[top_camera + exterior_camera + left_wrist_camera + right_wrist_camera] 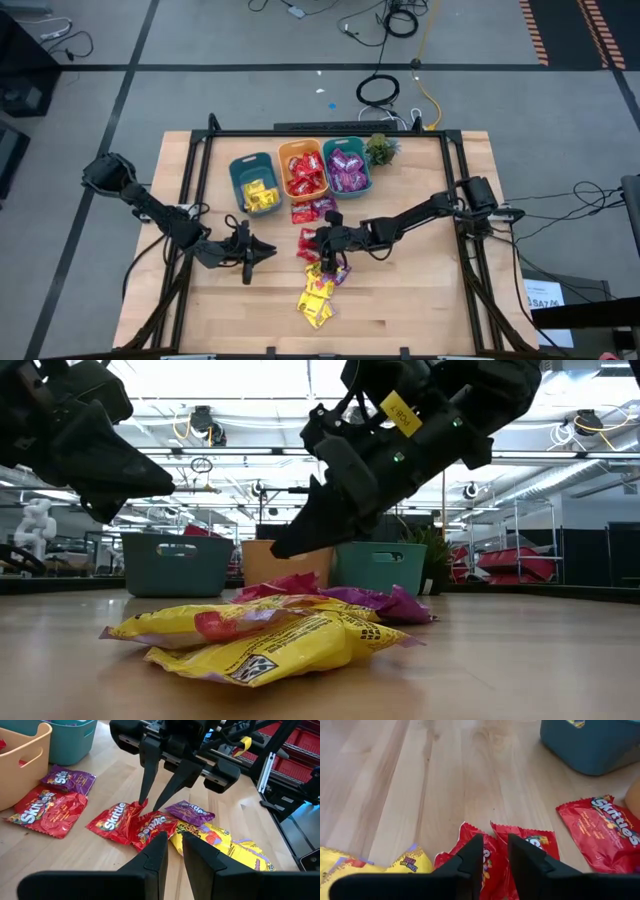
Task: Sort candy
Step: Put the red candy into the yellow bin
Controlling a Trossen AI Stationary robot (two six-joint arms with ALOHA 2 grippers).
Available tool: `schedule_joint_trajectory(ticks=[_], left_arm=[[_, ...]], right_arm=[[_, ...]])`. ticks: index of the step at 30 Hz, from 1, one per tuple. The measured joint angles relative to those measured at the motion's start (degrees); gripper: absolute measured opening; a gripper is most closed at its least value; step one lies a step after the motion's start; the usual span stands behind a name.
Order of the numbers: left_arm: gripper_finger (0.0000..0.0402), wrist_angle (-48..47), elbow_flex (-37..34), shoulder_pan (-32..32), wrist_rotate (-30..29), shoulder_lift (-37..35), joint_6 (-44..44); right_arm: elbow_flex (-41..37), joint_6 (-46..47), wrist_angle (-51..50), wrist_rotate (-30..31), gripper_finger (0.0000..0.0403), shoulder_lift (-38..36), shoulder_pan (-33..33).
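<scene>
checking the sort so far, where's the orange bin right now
In the high view the orange bin stands at the table's far edge, middle of the row, between the two teal bins, with red candy inside.

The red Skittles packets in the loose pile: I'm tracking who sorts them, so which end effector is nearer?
Right. The right end effector hangs directly over the red Skittles packets; the left end effector waits off to their side.

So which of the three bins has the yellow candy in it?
The dark teal bin at the row's left end; the orange bin beside it holds red packets, the lighter teal bin purple.
</scene>
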Motion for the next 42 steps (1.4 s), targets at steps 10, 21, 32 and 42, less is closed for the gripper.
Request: schedule_joint_trajectory(ticks=[10,21,32,42], left_arm=[[0.0068,0.4,0.0,0.0,0.0,0.0,0.0],[0.0068,1.1,0.0,0.0,0.7,0.0,0.2],[0.0068,1.7,0.0,0.0,1.9,0.0,0.1],[0.0068,1.7,0.0,0.0,2.1,0.0,0.1]], right_arm=[[0.0,-2.6,-0.3,0.2,0.0129,2.0,-1.6],[0.0,-1.5,-3.7,-0.3,0.0167,2.2,-3.1],[0.4,1.7,-4.3,1.1,0.0088,5.6,-3.2],[0.0,1.7,-5.8,-0.3,0.002,-4.8,-2.7]])
